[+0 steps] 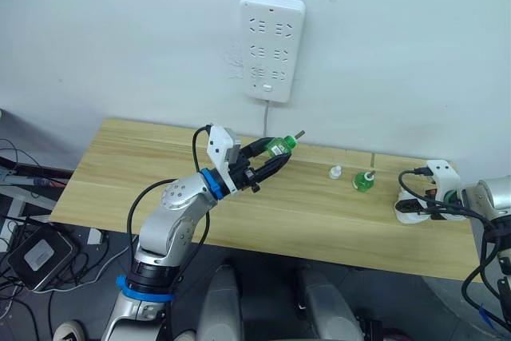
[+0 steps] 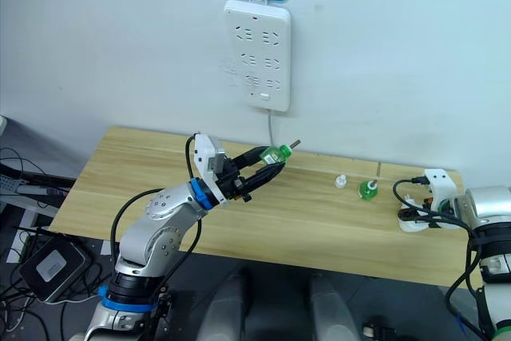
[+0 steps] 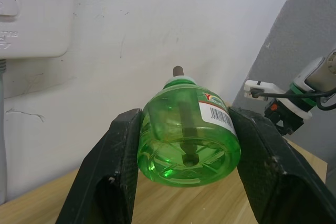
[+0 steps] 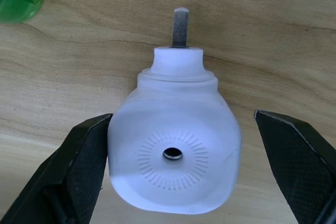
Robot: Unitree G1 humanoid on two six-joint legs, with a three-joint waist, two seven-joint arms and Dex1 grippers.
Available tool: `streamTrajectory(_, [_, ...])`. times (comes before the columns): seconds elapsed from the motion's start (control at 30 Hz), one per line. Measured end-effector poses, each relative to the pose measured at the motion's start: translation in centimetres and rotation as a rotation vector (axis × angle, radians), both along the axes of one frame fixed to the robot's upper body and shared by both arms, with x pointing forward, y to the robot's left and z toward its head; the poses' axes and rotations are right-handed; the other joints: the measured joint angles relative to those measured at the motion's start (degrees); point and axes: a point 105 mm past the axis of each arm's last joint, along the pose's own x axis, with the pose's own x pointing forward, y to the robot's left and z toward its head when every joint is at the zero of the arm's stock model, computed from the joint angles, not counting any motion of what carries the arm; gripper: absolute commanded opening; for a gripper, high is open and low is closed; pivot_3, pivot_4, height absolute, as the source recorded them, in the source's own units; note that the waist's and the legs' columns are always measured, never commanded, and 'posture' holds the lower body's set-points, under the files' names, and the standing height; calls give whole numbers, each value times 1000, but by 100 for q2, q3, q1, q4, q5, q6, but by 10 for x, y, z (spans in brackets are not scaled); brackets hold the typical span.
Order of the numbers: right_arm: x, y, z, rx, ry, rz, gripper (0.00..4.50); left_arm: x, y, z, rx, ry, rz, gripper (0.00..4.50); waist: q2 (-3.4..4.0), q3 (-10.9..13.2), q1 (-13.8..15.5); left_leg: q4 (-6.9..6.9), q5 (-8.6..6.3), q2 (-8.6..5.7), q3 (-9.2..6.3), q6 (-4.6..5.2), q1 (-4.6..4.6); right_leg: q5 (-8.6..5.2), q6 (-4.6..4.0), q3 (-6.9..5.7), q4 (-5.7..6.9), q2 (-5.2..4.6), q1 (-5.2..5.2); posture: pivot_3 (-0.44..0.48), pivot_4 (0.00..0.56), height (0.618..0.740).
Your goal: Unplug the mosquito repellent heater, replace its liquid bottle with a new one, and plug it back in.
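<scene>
— Now, what is the left gripper (image 1: 275,157) doing?
— It is clamping a clear green plastic liquid bottle (image 3: 188,135) between both black fingers, raised over the pale wooden table (image 1: 120,173), below the white wall power strip (image 1: 271,44).
— And rightwards?
— A second green bottle (image 1: 364,180) is standing there. The right gripper (image 4: 184,166) is sitting wide apart around the small white rounded plastic mosquito repellent heater (image 4: 176,153), one finger touching it.

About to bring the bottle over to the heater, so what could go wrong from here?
The left hand grips the green bottle only by its round sides; it could twist or slip. The right hand is open around the heater, so it may slide. The other bottle stands between them.
</scene>
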Motion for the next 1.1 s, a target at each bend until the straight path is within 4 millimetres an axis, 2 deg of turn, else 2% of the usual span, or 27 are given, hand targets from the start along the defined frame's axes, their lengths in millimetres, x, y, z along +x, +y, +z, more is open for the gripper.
streamTrajectory(0.27, [-2,-1,0,-5,13,5,4459,0,-1,0,4,-1,0,2219,0,0,0,0,0,0,0,0,0,0,0,0,0,0,0,36,314,740])
streamTrajectory(0.43, [-1,-3,2,-6,4,8,2946,0,0,-1,10,-2,3,2219,-2,1,-2,-1,0,1,0,0,0,0,0,0,-3,0,1,36,314,740])
streamTrajectory(0.6, [0,-1,6,21,-9,29,2948,0,-1,-1,12,-3,2,2219,-1,3,0,-1,0,-1,0,0,-1,0,0,1,-4,0,0,47,314,740])
streamTrajectory(0.67, [-2,-6,13,27,-18,36,2948,0,0,-1,16,-3,-4,2219,5,6,4,-3,-1,-2,0,0,-5,0,0,1,-6,-1,-4,48,314,740])
streamTrajectory(0.73, [-4,-15,34,58,-56,33,2948,-2,3,0,4,22,-33,2219,17,13,6,-4,-1,-2,1,1,-12,0,0,0,-7,-2,-11,40,316,740])
streamTrajectory(0.8, [-6,-13,63,163,-113,46,2948,-5,8,5,-38,80,-81,2219,20,19,-12,-6,-1,3,0,1,-12,0,0,-1,-6,1,-14,25,315,740])
streamTrajectory(0.87, [-7,9,98,356,-181,120,2948,-12,11,15,-94,147,-173,2219,19,21,-43,-10,-2,7,-1,1,-9,0,0,-3,-4,6,-13,3,310,740])
streamTrajectory(0.93, [-11,39,131,574,-219,213,2948,-18,9,25,-146,198,-263,2219,19,21,-63,-11,-2,7,-3,1,-9,0,0,-5,-5,7,-13,3,310,740])
streamTrajectory(1.03, [-21,79,172,859,-230,378,2948,-24,6,37,-181,253,-377,2219,18,21,-67,-8,-2,3,-3,1,-14,0,0,-4,-13,6,-11,3,310,740])
streamTrajectory(1.1, [-28,99,188,974,-219,485,2948,-28,3,43,-193,286,-440,2219,18,22,-67,-8,-5,3,-4,6,-23,0,0,-5,-28,5,-10,-16,307,740])
